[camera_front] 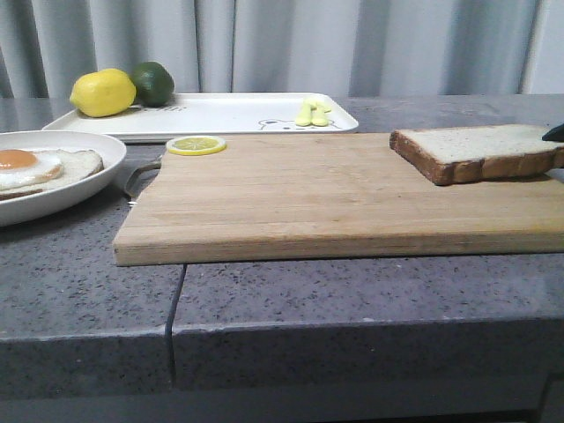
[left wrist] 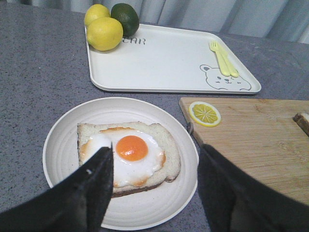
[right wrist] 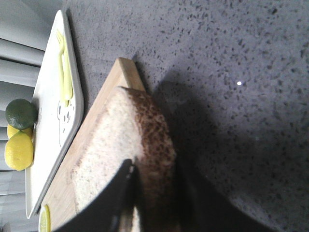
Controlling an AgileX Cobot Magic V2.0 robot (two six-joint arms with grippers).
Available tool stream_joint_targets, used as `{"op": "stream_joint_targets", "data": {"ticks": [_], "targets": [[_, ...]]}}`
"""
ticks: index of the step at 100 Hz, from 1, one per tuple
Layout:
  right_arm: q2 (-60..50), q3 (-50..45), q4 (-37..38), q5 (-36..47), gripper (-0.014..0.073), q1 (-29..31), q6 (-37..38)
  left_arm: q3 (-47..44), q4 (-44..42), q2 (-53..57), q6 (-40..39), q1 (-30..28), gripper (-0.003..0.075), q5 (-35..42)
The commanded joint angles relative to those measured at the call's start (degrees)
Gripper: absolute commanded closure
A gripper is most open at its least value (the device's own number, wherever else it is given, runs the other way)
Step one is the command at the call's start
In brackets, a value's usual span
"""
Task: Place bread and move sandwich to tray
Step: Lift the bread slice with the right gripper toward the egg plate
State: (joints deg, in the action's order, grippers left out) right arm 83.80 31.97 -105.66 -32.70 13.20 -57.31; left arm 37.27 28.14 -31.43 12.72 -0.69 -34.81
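Front view: a grey speckled bench (camera_front: 79, 291) carries a wooden cutting board (camera_front: 335, 198), with the bread (camera_front: 476, 152), a brown-crusted slice, lying at the board's right end, where a dark sliver of the right tool (camera_front: 555, 133) enters at the frame edge, touching or just above the slice. At the left a round white dish (camera_front: 84, 181) holds the open sandwich (camera_front: 40, 167), a fried egg on pale bread, not yet topped. Behind the board sits the white tray (camera_front: 229, 113), bearing a lemon (camera_front: 103, 92), a lime (camera_front: 154, 82) and a pale yellow fork (camera_front: 313, 113); a lemon slice (camera_front: 196, 145) lies on the board's far corner. Left wrist view: the left tool (left wrist: 154, 174) hangs spread open over the dish, its dark fingers (left wrist: 94, 186) on either side of the egg, holding nothing. The tray shows a bear drawing and letters reading "EAR", the start hidden behind the lemon. Right wrist view: the right tool (right wrist: 154, 181) is closed on the bread's crust edge, fingers on both faces. The step in hand appears to be picking up the bread; next it likely needs lifting and carrying across to lie squarely over the egg
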Motion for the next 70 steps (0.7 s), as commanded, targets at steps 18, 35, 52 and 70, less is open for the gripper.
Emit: {"op": "stream_joint_targets", "data": {"ticks": [18,35,52,70], "targets": [[0.7,-0.3,-1.9,-1.0,0.0655,0.0,0.6,2.0,1.3,-0.5,-0.1,-0.1,0.0351,3.7],[-1.1,-0.3,-1.9,-3.7,0.0655,0.0,0.6,2.0,1.3,-0.5,-0.1,-0.1,0.0351,3.7],[-6.9,0.3,-1.9,-3.8,0.0655,0.0,0.6,2.0,1.3,-0.5,-0.1,-0.1,0.0351,3.7],[-13.5,5.4,-1.9,-3.8,0.0655,0.0,2.5,2.0,1.3,-0.5,-0.1,-0.1,0.0351,3.7]]}}
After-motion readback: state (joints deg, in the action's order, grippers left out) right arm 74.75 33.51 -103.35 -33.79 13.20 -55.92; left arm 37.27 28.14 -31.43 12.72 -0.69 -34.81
